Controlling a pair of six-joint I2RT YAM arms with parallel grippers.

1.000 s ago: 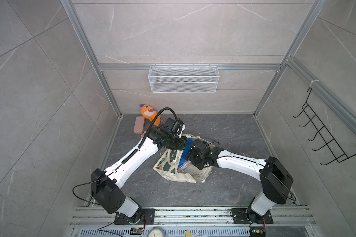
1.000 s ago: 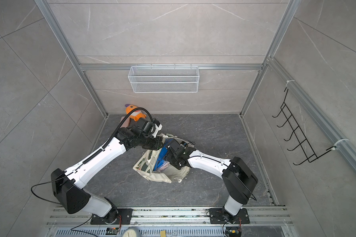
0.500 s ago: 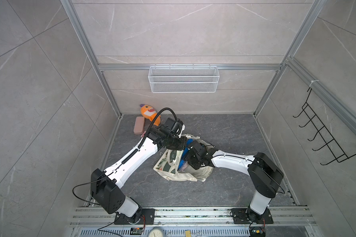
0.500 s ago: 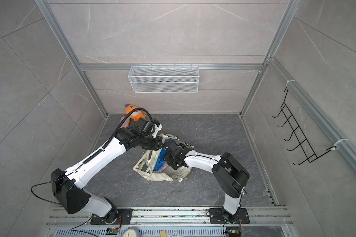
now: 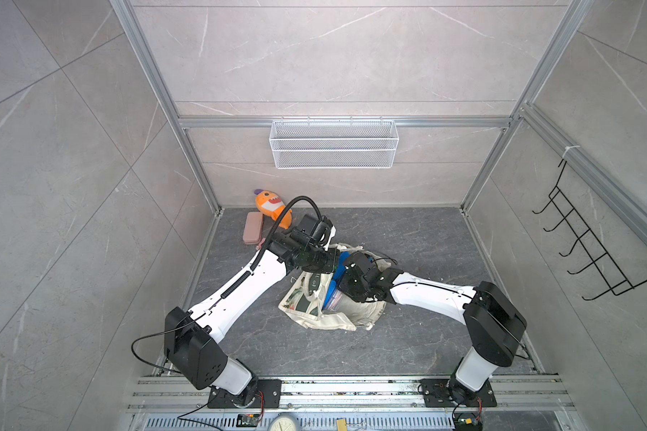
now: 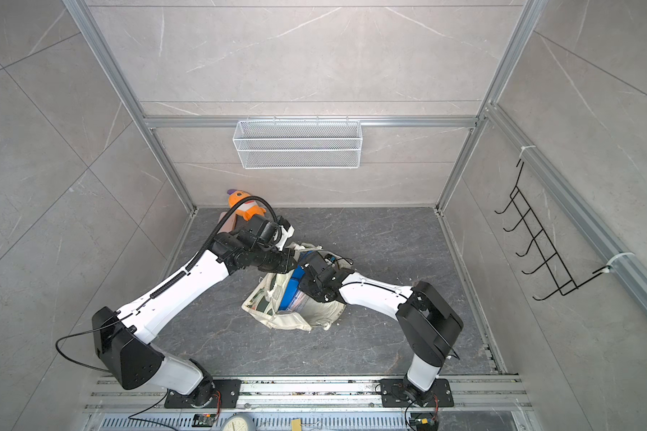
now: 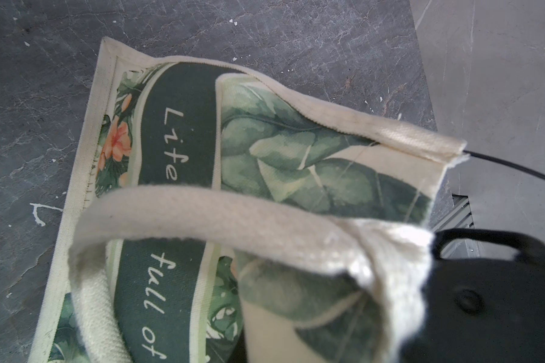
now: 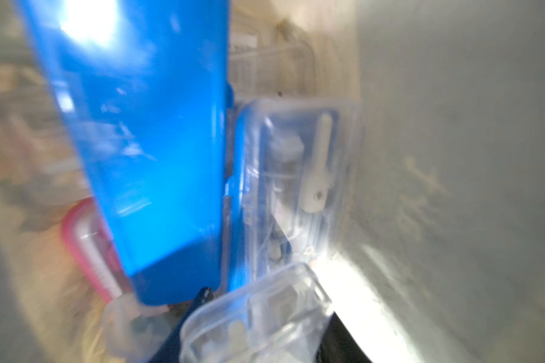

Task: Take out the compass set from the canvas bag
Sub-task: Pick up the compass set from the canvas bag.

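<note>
Left claw (image 5: 332, 261) pinches the canvas bag (image 5: 352, 317) open. Right claw (image 8: 189, 320) is inside, jaws apart, grip unclear. The compass set (image 8: 296, 176) lies just ahead, lengthwise along its reach.

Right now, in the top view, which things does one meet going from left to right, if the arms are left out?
From the left: pink case → orange toy → canvas bag → hook rack.

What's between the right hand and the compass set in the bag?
Nothing covers the clear compass set in the canvas bag in the blurred wrist view. But a blue flat case stands right beside it, its end by the fingers of the right hand.
</note>
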